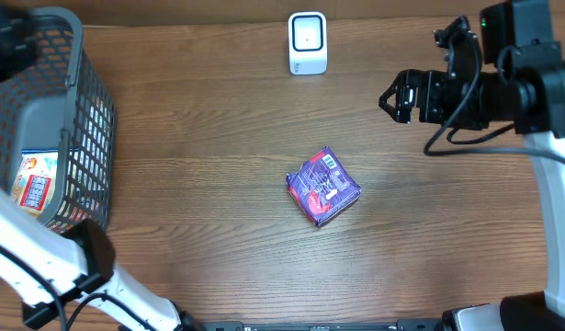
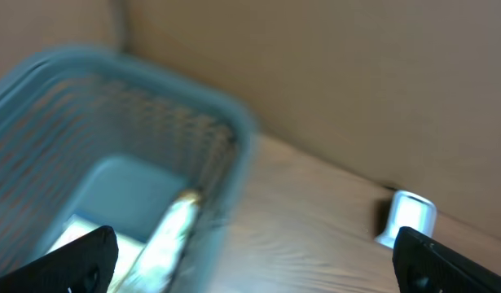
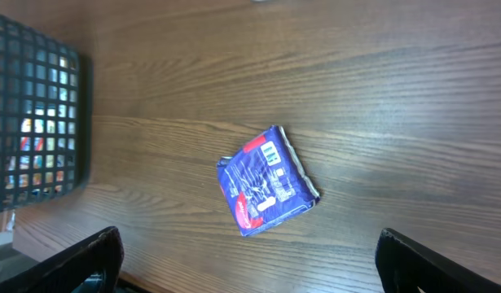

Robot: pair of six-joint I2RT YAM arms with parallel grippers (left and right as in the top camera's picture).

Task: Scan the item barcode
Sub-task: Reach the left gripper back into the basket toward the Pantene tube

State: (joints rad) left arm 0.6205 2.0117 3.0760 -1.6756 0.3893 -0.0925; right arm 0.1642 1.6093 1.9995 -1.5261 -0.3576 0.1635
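Observation:
The item, a purple packet [image 1: 322, 187] with a red mark and a white barcode patch on top, lies flat at the middle of the table; the right wrist view shows the purple packet [image 3: 266, 181] too. A white scanner [image 1: 307, 42] stands upright at the back edge. My right gripper [image 1: 390, 97] hovers open to the packet's upper right, and nothing sits between its fingers [image 3: 79, 264]. My left gripper [image 2: 254, 264] is open and empty over the grey basket [image 2: 112, 106]. The left wrist view is blurred, with the scanner [image 2: 409, 216] at its right.
The grey mesh basket [image 1: 75, 101] fills the left side of the table and holds a colourful packet [image 1: 34, 184]. The left arm rises from the front left corner. The right arm reaches in from the right edge.

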